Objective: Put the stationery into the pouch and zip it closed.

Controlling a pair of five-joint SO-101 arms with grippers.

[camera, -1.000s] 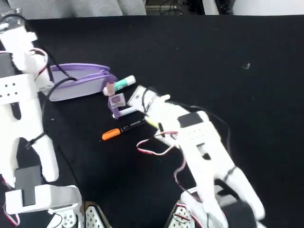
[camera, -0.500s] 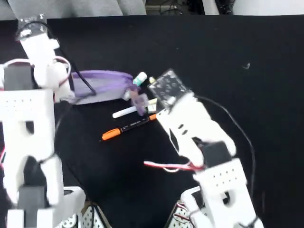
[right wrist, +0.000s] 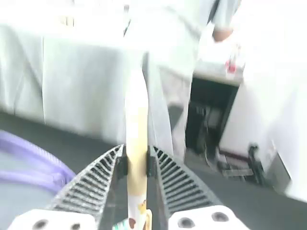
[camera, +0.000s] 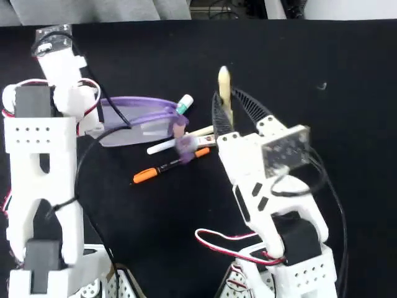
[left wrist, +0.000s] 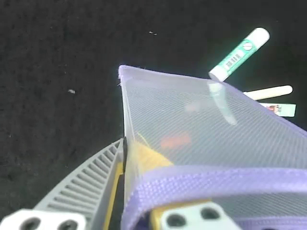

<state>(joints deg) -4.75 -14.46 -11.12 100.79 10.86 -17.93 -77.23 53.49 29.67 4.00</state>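
Observation:
The purple mesh pouch (camera: 139, 117) lies at the left, and my left gripper (camera: 93, 122) is shut on its near-left edge. In the left wrist view the fingers (left wrist: 103, 165) pinch the pouch (left wrist: 192, 129) by its purple band. My right gripper (camera: 224, 104) is raised beside the pouch's right end, shut on a cream pen (camera: 223, 84) that stands upright. That cream pen (right wrist: 136, 124) is clamped between the jaws of the right gripper (right wrist: 136, 154). On the cloth lie a green-and-white glue stick (camera: 183, 103), a white pen (camera: 164, 146) and an orange-capped marker (camera: 162, 167).
A black cloth (camera: 322, 68) covers the table, bare at the right and back. A small purple item (camera: 185, 143) and a cream stick (camera: 201, 131) lie by the pouch's right end. Red and white cables (camera: 223, 236) trail near the right arm's base.
My right arm has swung up from the table and turned its wrist, lifting the cream pen upright. The pouch has shifted to the right, held by the left gripper.

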